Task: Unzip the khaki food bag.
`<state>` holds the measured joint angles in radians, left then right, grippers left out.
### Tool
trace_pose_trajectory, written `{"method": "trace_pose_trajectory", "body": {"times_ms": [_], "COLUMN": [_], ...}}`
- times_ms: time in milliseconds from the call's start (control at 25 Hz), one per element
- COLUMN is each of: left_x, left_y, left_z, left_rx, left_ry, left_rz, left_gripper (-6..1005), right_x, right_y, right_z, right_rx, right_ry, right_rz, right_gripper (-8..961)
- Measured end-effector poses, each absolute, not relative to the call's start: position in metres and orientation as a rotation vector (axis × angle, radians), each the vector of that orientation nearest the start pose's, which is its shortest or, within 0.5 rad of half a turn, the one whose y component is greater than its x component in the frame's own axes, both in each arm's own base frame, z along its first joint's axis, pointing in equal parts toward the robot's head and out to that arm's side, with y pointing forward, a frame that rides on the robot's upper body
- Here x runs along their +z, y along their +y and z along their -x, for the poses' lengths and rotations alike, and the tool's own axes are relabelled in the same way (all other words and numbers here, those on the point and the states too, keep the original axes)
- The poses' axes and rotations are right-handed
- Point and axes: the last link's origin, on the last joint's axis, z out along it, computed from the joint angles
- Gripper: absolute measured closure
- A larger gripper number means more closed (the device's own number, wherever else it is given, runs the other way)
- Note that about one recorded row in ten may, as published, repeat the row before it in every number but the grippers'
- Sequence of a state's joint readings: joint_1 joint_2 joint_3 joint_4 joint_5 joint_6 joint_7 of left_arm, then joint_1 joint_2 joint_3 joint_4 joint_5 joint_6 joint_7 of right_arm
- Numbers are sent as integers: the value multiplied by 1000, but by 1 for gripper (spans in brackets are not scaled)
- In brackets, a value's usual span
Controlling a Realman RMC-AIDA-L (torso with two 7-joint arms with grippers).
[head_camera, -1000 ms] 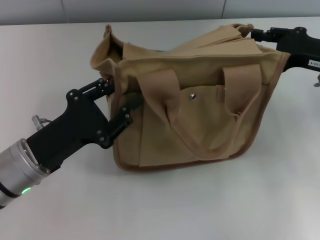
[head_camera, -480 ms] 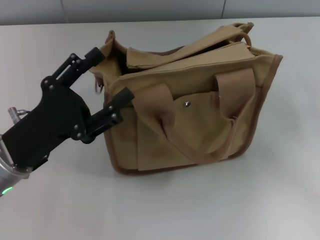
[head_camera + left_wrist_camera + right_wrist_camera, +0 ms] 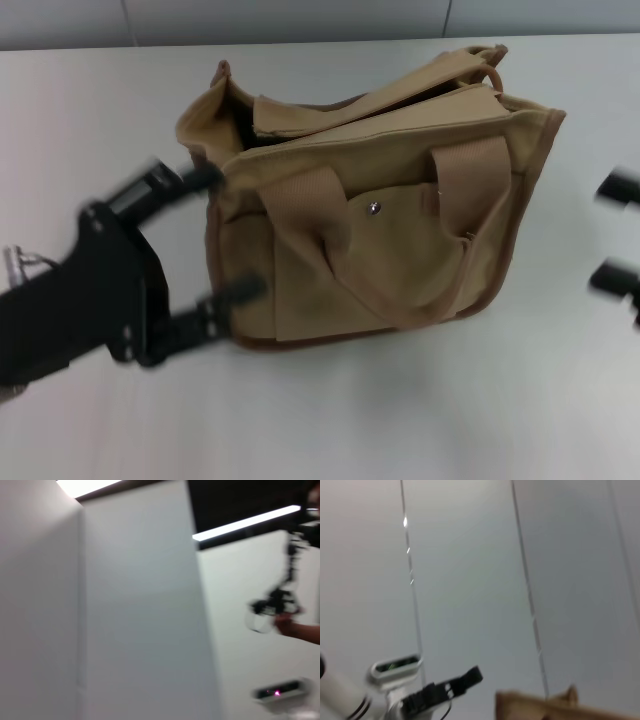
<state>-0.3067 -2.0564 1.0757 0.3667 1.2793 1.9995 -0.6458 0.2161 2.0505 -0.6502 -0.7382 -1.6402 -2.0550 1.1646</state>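
The khaki food bag [image 3: 380,215] sits upright mid-counter with its top gaping, the left gripper [image 3: 215,235] spread wide around the bag's left end, the right gripper [image 3: 618,235] open too, well off to the right. From here I'd judge the zip run is essentially finished, so the smart move is backing both arms off without snagging a handle. The white counter [image 3: 400,420] lies bare, pale panelled walls behind.

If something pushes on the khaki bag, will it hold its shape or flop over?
The khaki food bag probably gives rather than resists: its top flaps sag and its webbing handles droop. It stands upright on a broad base, so it would likely slide or crumple before tipping.
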Motion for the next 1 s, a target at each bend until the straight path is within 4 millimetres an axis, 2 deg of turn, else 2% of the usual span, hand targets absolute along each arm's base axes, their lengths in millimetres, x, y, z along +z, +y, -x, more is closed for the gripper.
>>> {"method": "trace_pose_trajectory", "body": {"times_ms": [160,280,520,1000], "left_x": [-6,-12,-18,-19], "left_y": [221,221,218,218], "left_z": [251,254,259,261], "left_rx": [-1434,-1380,-1310,-1273], "left_ry": [10,-58,-109,-146], "left_rz": [2679,2815,2866,2921], "left_gripper": [191,191,190,191], "right_x": [53,46,34,30], "right_y": [215,215,218,226], "right_z": [-288,-288,-284,-280], "right_rx": [1162,1125,1108,1094], "right_ry": [341,363,380,369], "right_rz": [2684,2753,2795,2794], "right_gripper": [157,157,158,158]}}
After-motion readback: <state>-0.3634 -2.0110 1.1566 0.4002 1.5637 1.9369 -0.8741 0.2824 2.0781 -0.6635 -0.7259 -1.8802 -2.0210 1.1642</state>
